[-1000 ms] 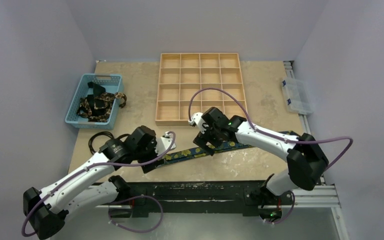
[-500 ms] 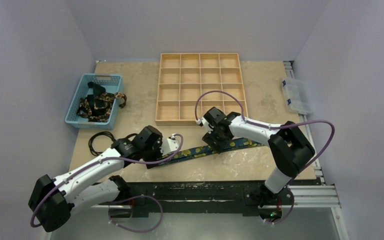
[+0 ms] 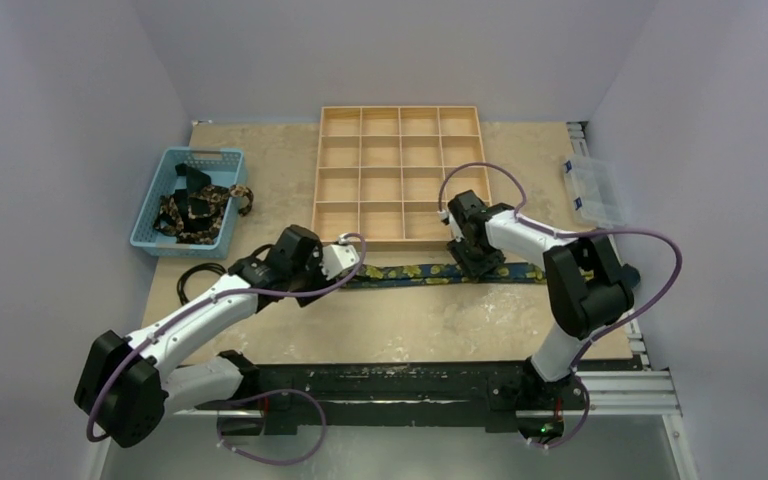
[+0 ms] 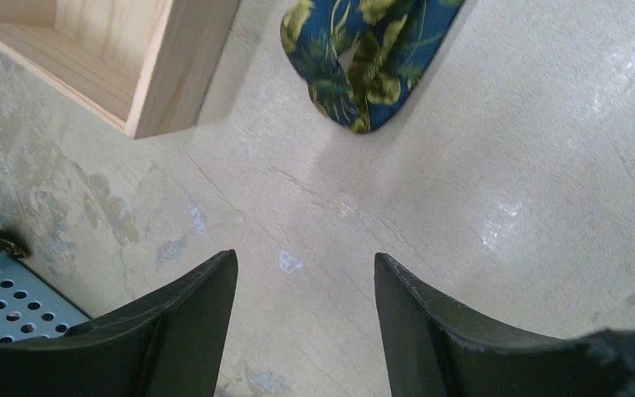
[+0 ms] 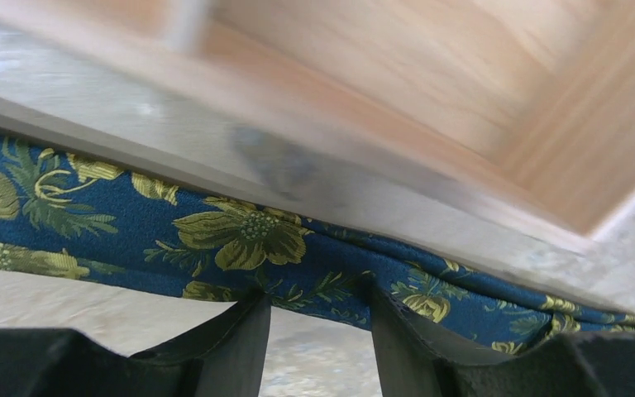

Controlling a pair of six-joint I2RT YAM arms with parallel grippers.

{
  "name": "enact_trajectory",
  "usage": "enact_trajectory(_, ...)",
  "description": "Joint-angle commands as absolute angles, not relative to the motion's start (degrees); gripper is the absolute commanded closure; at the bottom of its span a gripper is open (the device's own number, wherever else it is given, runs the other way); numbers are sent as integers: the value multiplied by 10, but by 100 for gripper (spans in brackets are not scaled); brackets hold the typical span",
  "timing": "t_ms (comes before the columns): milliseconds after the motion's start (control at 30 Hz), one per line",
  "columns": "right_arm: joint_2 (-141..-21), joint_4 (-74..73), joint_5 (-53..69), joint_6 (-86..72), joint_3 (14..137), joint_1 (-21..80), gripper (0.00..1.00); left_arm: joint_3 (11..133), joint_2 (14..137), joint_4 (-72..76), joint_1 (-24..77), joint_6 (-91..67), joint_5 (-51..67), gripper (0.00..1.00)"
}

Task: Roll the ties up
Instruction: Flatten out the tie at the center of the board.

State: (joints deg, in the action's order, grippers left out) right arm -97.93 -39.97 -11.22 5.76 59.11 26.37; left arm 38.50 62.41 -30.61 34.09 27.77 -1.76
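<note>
Blue perforated plastic basket [image 3: 206, 155] sits at ten o'clock on the mottled beige stone-look table [image 3: 410, 335], and a heap of dark bundled ties [image 3: 196, 211] with gold print lies inside it. Just beside it, toward eight o'clock, a thin black cable loop [image 3: 196, 282] lies flat on the table.

The left gripper [image 4: 306, 265] reaches in from seven o'clock toward the table's middle. Its dark fingers [image 4: 183, 327] stand well apart with only bare table between them, so it holds nothing. In its wrist view, the folded left end of a long navy fabric necktie with yellow-gold floral print [image 3: 415, 272] lies ahead of the fingertips at about one o'clock, apart from them. A corner of the pale wooden tray with a four-by-four grid of compartments [image 3: 317, 175] shows at eleven o'clock.

In the overhead view the tray fills the twelve o'clock part of the table. The necktie stretches left to right across the centre, just beside the tray's near edge and roughly parallel to it.

The right gripper [image 5: 318, 304] comes from four o'clock and hangs low over the necktie's right half. Its jaws are partly open, and a strip of table shows in the gap. The fingertips meet the necktie's near edge, though the blurred close view does not settle whether they press on the cloth.

A clear plastic lidded box [image 3: 592, 190] sits at two o'clock by the table's right edge.
</note>
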Motion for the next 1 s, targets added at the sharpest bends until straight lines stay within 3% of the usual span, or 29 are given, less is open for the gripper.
enact_trajectory(0, -973, -422, -156, 48, 600, 232, 51, 424, 649, -265, 332, 262, -34, 39)
enact_trajectory(67, -964, -428, -177, 56, 599, 231, 44, 426, 651, -259, 330, 259, -26, 39)
enact_trajectory(167, -930, -433, -170, 52, 603, 238, 26, 440, 649, -258, 326, 230, -10, 37)
enact_trajectory(300, -873, -449, -145, 46, 626, 264, 17, 490, 653, -255, 323, 177, -9, 35)
enact_trajectory(467, -844, -448, -49, 41, 665, 272, 18, 525, 683, -255, 321, 177, -9, 35)
enact_trajectory(967, -898, -355, 125, 7, 670, 290, 38, 610, 829, -255, 315, 177, -9, 35)
